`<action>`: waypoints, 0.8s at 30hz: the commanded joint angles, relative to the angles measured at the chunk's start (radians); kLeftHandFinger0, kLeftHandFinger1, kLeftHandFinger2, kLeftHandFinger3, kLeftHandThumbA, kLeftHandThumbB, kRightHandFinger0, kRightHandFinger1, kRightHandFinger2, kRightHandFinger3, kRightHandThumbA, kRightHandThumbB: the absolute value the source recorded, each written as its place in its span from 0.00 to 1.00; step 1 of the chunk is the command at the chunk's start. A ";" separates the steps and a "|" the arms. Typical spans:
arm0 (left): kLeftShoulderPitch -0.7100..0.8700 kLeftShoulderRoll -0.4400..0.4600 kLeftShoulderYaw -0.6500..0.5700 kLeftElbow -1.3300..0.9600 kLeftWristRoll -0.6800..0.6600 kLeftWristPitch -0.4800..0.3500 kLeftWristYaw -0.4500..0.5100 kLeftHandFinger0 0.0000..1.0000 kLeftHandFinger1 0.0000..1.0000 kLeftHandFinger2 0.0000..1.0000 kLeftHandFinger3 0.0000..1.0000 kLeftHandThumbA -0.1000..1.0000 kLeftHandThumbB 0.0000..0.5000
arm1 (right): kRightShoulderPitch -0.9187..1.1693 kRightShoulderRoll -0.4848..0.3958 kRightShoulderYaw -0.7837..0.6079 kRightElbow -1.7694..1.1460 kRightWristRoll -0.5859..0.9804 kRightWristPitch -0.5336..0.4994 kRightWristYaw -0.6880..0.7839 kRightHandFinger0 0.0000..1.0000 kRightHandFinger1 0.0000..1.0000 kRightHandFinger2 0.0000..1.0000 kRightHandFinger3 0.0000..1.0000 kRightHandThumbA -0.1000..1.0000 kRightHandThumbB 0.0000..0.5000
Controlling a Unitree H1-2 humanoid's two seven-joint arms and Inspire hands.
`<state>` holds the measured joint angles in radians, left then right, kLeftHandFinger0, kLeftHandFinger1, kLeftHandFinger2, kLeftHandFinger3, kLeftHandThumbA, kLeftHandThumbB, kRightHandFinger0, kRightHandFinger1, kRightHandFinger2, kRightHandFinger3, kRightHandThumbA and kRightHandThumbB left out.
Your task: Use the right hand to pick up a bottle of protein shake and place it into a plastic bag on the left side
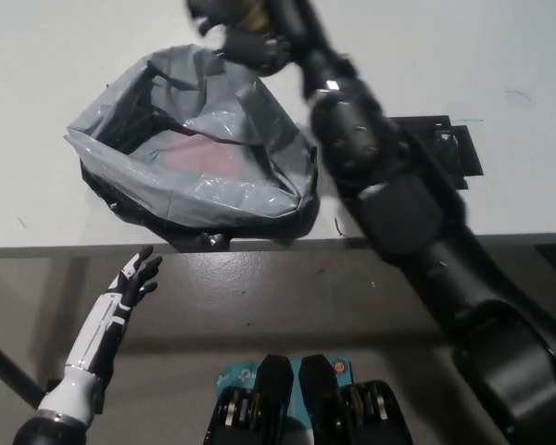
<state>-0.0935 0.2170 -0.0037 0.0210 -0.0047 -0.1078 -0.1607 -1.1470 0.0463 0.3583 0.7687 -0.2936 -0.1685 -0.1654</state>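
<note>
My black right arm stretches diagonally from the bottom right up to the top of the head view. Its hand (241,28) is at the top edge, just beyond the far rim of the grey plastic bag (195,148). A sliver of the tan protein shake bottle (253,11) shows inside the closed fingers; most of the bottle is cut off by the picture's edge. The bag lies open on the white table (56,56), with a pinkish patch visible inside it. My white left hand (134,283) rests open below the table's front edge at the lower left.
A black square plate (445,153) lies on the table to the right of the bag, partly covered by my right arm. The table's front edge (74,248) runs across the middle of the picture.
</note>
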 commanded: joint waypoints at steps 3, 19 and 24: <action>0.007 0.007 -0.014 -0.016 0.004 -0.033 -0.013 1.00 1.00 1.00 1.00 1.00 0.37 | -0.109 0.058 0.057 0.247 -0.097 -0.108 -0.048 0.00 0.34 0.78 0.75 0.00 0.29; -0.050 0.021 -0.018 -0.037 0.004 -0.015 -0.026 1.00 1.00 1.00 1.00 1.00 0.30 | -0.167 0.075 0.107 0.557 -0.111 -0.083 0.085 0.74 0.98 1.00 1.00 0.50 0.68; -0.061 0.019 -0.031 -0.026 0.016 -0.016 -0.026 1.00 1.00 1.00 1.00 1.00 0.33 | -0.162 0.046 0.118 0.522 -0.122 -0.046 0.219 1.00 1.00 1.00 1.00 0.85 0.98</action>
<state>-0.1211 0.2222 -0.0213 0.0054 -0.0034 -0.1005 -0.1684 -1.2474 0.1112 0.4817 1.3301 -0.4243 -0.2300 -0.0947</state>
